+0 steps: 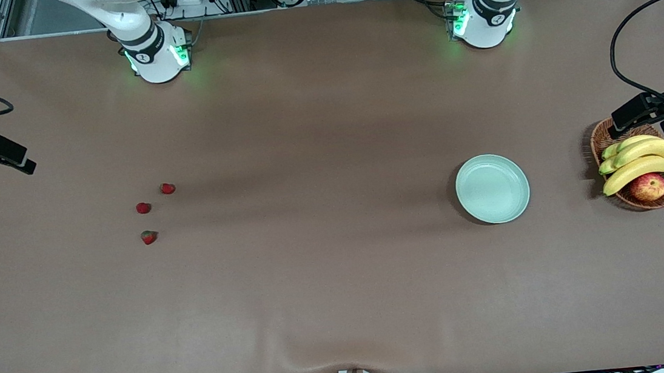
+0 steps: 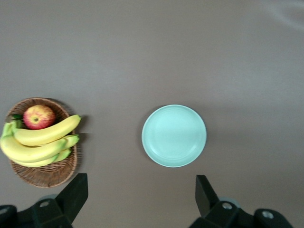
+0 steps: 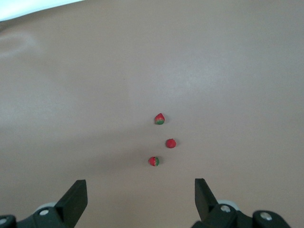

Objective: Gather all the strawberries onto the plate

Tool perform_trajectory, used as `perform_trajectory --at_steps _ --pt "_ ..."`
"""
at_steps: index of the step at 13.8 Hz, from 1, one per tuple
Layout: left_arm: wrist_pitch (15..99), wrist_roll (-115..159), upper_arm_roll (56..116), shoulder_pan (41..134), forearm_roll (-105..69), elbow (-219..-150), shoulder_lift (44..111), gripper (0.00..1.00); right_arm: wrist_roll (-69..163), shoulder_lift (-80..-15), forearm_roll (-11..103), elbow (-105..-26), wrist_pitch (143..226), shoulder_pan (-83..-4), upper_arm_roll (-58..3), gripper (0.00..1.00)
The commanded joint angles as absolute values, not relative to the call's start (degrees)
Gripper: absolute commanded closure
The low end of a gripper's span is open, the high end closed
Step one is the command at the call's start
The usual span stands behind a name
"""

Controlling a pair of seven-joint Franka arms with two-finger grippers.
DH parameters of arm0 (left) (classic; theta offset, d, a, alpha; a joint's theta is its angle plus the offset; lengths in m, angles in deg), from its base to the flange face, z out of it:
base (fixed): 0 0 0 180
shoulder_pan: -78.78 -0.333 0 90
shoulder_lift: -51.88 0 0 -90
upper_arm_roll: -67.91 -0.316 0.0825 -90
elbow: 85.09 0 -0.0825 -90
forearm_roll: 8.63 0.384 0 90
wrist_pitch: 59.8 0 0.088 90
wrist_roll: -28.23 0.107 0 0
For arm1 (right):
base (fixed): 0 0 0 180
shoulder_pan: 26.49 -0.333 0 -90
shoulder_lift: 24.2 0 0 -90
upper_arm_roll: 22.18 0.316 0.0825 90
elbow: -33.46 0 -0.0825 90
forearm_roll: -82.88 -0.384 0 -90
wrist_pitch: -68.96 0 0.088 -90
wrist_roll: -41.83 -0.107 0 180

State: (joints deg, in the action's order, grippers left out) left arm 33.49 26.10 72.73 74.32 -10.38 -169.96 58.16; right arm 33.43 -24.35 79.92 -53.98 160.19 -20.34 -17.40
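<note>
Front view, nearest first: strawberry with green cap [image 1: 149,236] lying lowest in the cluster, toward the right arm's end of the table. Second strawberry [image 1: 143,207] just farther from the camera; third strawberry [image 1: 168,188] farthest of the three. All three close together, not touching, none yet collected. Mint-green plate [image 1: 492,188] well apart from them, toward the left arm's end, bare. Wicker basket [image 1: 603,139] beside the plate at that end, holding bananas [image 1: 640,159] and an apple [image 1: 648,186]; not part of the task.

Right wrist view: right gripper [image 3: 137,197] high over the table near the berry cluster, fingers spread wide, nothing held. Same three berries in line there: [image 3: 159,118], [image 3: 171,143], [image 3: 153,161].

Left wrist view: left gripper [image 2: 140,194] over the table by the plate [image 2: 174,136] and basket [image 2: 45,175], fingers likewise spread wide, empty. Left arm waiting.

Judged step in hand: first pick, by the right arm. Recommended: descend on one outer berry, not the middle one, to avoid knocking a neighbour. Centre the fingers over the berry's body, close gently; small soft fruit likely to roll or bruise. Long carry across to the plate; release low inside the rim.
</note>
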Motion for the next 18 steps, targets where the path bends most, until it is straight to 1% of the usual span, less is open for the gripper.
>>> perform_trajectory --at_steps 1,7,10,11,14,15,18 --pt "32.5 26.9 73.4 74.5 -8.4 -170.1 57.3 0.00 33.5 -23.9 79.5 -53.1 159.6 -19.8 -16.8 0.00" --pt "32.0 26.9 73.7 74.5 -8.3 -170.1 57.5 0.00 33.3 -23.7 79.4 -53.1 154.7 -20.7 -16.3 0.00" --pt "32.0 26.3 73.7 74.5 -8.4 -170.1 57.5 0.00 33.7 -24.5 80.1 -53.2 155.4 -21.9 -16.4 0.00" --pt "32.0 26.3 73.7 74.5 -8.4 -170.1 57.4 0.00 33.6 -25.4 81.5 -53.2 156.2 -22.9 -16.5 0.00" --pt "32.0 26.3 73.7 74.5 -8.4 -170.1 57.6 0.00 33.7 -30.5 83.2 -53.4 158.2 -22.7 -16.6 0.00" --pt "32.0 26.3 73.7 74.6 -8.4 -170.1 57.6 0.00 33.7 -31.3 83.3 -53.6 158.8 -22.1 -16.6 0.00" --pt "32.0 26.3 73.7 74.6 -8.4 -170.1 57.7 0.00 34.4 -37.5 86.6 -53.6 164.1 -22.1 -16.7 0.00"
